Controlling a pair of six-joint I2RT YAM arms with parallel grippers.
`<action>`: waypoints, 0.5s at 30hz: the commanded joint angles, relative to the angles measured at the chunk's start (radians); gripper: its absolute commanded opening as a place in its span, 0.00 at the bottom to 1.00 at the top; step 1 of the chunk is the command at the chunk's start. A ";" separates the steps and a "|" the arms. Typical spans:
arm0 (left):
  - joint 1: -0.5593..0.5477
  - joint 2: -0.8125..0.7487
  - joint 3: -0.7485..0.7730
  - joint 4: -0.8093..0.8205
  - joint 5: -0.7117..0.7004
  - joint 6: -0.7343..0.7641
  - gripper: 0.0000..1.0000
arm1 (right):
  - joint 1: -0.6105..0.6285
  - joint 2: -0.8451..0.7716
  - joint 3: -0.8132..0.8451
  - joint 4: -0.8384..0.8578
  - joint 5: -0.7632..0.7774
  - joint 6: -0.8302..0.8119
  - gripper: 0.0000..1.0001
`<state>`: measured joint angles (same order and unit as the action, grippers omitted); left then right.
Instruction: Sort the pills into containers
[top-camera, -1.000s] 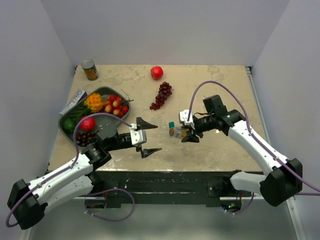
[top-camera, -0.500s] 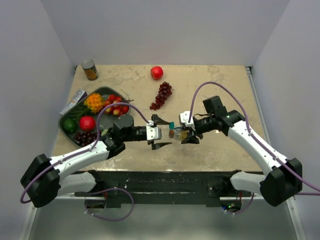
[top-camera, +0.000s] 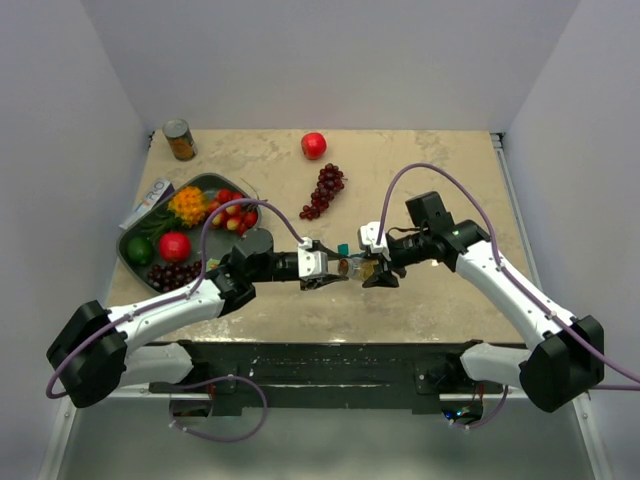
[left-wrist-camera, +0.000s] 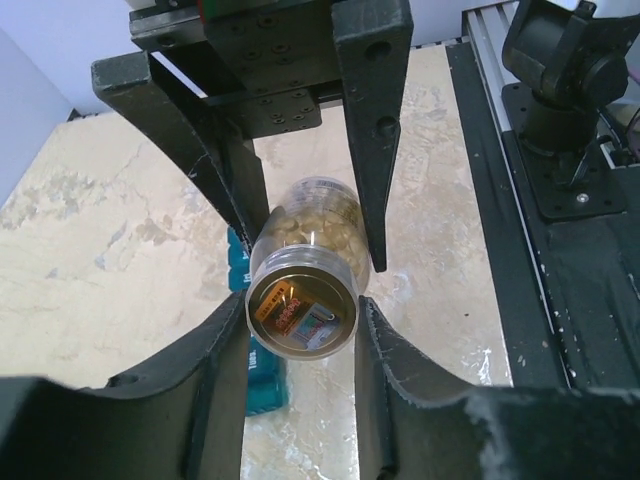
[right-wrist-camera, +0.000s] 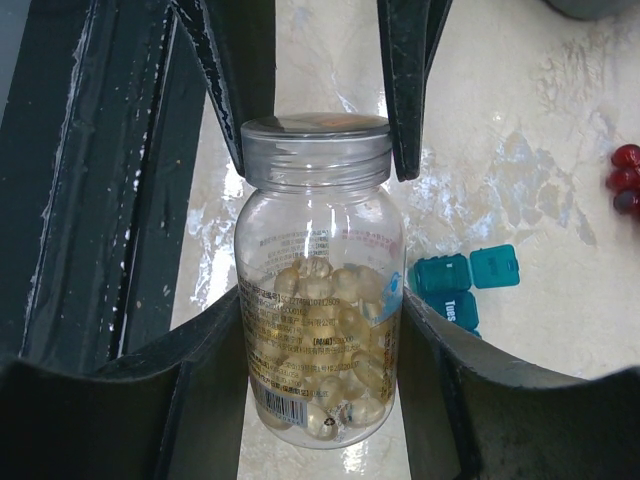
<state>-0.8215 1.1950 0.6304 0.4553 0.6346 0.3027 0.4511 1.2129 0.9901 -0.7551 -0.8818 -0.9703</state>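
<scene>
A clear pill bottle (top-camera: 352, 266) lies on its side in the air above the table, yellowish pills (right-wrist-camera: 325, 340) showing inside it. My right gripper (right-wrist-camera: 320, 310) is shut on the bottle's body. My left gripper (left-wrist-camera: 302, 320) has come in from the left and is shut on the bottle's cap (right-wrist-camera: 316, 150), with a finger against each side of it. In the top view the left gripper (top-camera: 335, 270) and the right gripper (top-camera: 372, 268) face each other. The teal containers (right-wrist-camera: 465, 285) lie on the table just beyond and under the bottle (left-wrist-camera: 262, 385), partly hidden.
A dark green tray (top-camera: 258, 240) of fruit stands at the left, with a white packet (top-camera: 148, 200) beside it. A can (top-camera: 180, 140) stands at the back left. A red fruit (top-camera: 314, 145) and a bunch of dark grapes (top-camera: 324, 192) lie behind the grippers.
My left arm has swung right to the bottle and its jaws have closed from wide open onto the cap. The right arm and the bottle have stayed still.
</scene>
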 joint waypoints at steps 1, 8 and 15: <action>-0.007 -0.002 0.045 0.066 0.022 -0.054 0.14 | 0.000 0.007 -0.002 0.017 -0.020 0.010 0.01; -0.005 -0.040 0.032 0.039 -0.090 -0.534 0.00 | 0.000 -0.010 -0.019 0.074 0.038 0.062 0.00; 0.015 -0.041 0.089 -0.373 -0.359 -1.283 0.00 | -0.003 -0.010 -0.025 0.094 0.063 0.090 0.00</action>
<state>-0.8188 1.1793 0.6773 0.3065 0.4297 -0.4210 0.4538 1.2171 0.9688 -0.6960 -0.8574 -0.8970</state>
